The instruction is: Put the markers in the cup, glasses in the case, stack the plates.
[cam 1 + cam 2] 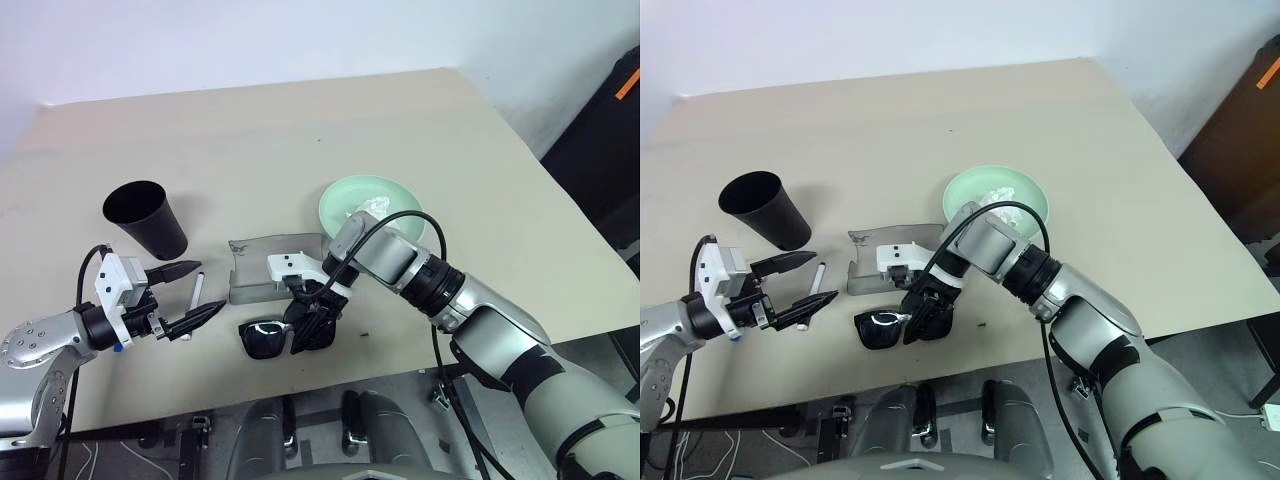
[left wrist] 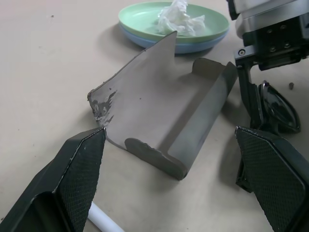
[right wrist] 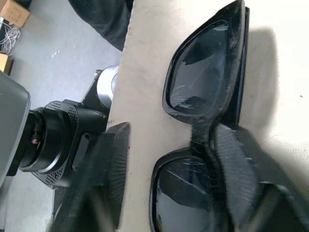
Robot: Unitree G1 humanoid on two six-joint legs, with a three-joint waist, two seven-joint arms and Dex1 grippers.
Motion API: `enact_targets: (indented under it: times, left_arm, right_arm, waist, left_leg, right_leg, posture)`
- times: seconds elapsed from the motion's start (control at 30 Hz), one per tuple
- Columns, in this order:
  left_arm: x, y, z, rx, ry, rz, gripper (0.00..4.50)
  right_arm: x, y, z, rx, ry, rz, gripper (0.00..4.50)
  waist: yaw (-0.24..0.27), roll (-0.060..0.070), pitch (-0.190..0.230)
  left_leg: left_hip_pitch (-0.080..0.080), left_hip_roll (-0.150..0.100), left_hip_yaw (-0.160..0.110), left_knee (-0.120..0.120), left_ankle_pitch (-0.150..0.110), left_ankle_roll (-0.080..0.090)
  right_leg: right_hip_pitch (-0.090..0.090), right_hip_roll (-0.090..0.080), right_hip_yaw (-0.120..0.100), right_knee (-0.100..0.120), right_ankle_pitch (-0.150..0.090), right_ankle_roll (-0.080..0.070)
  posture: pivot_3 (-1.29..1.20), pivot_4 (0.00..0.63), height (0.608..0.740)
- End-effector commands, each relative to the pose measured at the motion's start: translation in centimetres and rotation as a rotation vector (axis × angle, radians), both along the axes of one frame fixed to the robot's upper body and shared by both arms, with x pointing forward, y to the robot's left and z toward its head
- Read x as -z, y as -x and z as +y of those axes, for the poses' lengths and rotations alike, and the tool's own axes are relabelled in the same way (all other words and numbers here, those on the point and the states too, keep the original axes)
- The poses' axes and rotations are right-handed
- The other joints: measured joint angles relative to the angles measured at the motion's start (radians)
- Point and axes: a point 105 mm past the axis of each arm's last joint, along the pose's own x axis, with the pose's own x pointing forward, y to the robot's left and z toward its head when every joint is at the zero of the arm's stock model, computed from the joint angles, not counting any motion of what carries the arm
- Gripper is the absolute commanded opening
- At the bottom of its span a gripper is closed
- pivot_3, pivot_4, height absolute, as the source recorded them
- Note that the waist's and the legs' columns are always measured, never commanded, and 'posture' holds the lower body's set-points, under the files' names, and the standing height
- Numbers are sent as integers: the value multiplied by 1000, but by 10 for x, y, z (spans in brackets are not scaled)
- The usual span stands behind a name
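Jaws straddle the glasses (image 1: 268, 338) on the beige table (image 1: 300, 140) (grip unclear), left's apart.

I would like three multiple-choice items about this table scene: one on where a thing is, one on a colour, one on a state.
1. Where do the glasses lie?
A. inside the case
B. on the table near its front edge, in front of the case
C. on the plates

2. What colour is the upper one of the plates?
A. mint green
B. red
C. black

3. How is the case now?
A. shut
C. open, with nothing inside
B. open, with a marker inside

Answers:
1. B: the glasses rest on the bare table, in front of the case, with the right gripper over them.
2. A: the green plate sits on a light blue one, with crumpled white paper on it.
3. C: the lid stands up and the tray holds nothing.
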Motion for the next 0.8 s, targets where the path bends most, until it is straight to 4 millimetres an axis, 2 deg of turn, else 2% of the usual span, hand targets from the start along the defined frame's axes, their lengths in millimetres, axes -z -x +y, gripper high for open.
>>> enact_targets:
  times: [0.03, 0.17, 0.27, 0.37, 0.57, 0.67, 0.8]
  left_arm:
    - [-5, 2, -3, 9, -6, -33, 4500]
    - [-4, 2, -2, 4, -6, -33, 4500]
    - [-4, 2, -1, -2, -5, -35, 4500]
    - [-4, 3, 1, -12, -2, -36, 4500]
    - [-5, 8, 11, -47, -5, -41, 4500]
    - [-5, 12, 17, -75, -13, -39, 4500]
    - [-4, 18, 25, -106, -24, -28, 4500]
  right_arm:
    - [-16, -2, 5, -19, -34, -25, 1271]
    - [-22, -2, 6, -17, -49, -19, 33]
    - [-25, -5, 7, -6, -58, -33, 33]
    - [-39, -3, 5, -27, -93, -33, 33]
    - [-91, -2, 5, -63, -243, -38, 33]
    - [-112, -17, 10, -53, -335, -142, 33]
    - [-116, -42, 17, -19, -359, -239, 33]
  waist:
    - [-1, 0, 0]
    - [-4, 0, 0]
    - [-3, 0, 0]
    - [-3, 0, 0]
    - [-3, 0, 0]
    - [-4, 0, 0]
    - [-4, 0, 0]
  left_leg:
    - [0, 0, 0, 0, 0, 0]
    - [0, 0, 0, 0, 0, 0]
    - [0, 0, 0, -1, 0, 0]
    - [0, 0, 0, -1, 0, 0]
    - [-3, 0, 0, -2, 0, 0]
    - [-5, 0, 0, -2, 0, 0]
    - [-5, 0, 0, -2, 0, 0]
  right_leg:
    - [0, 0, 0, 0, 0, 0]
    - [0, 0, 0, 0, 0, -1]
    - [0, 0, 0, 0, 1, -2]
    - [-2, 0, 0, 0, 1, -2]
    - [-4, 0, 0, -2, 1, -2]
    - [-4, 0, 0, -2, 2, -2]
    - [-4, 1, 0, -2, 1, -2]
  posture:
    - [0, 150, 740]
    - [0, 150, 740]
    - [0, 150, 740]
    - [0, 150, 740]
    - [0, 150, 740]
    - [0, 150, 740]
    - [0, 150, 740]
